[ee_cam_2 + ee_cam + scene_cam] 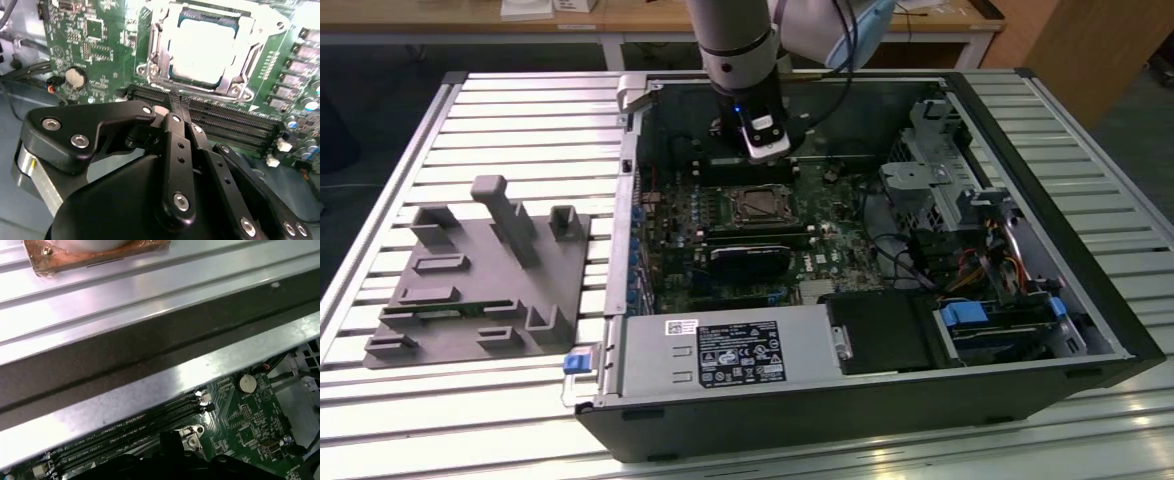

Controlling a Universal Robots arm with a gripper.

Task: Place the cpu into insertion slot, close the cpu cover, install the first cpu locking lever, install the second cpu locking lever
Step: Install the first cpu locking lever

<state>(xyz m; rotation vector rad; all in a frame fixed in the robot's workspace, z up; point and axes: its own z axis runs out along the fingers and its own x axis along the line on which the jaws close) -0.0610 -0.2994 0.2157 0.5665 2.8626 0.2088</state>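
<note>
the cpu (202,47) sits flat inside the insertion slot (159,37), its pale metal top showing through the window of the cpu cover (240,75), which looks folded down around it. whether the cover and its levers are fully latched cannot be told from here.

relative to the slot, the gripper (177,102) hangs just off one edge, over the long black memory slots (235,125) that run beside the socket; it touches neither the chip nor the cover. its fingers (175,150) are drawn together to a narrow tip with nothing between them. in the exterior view the gripper (765,150) stands above the board, on the far side of the slot (757,206) inside the open computer case (854,410).

my judgement of the risks: a descent this close to the socket could catch the memory slot clips or scrape the board, and a push on an unseated cover could bear unevenly on the chip and the pins beneath.
</note>
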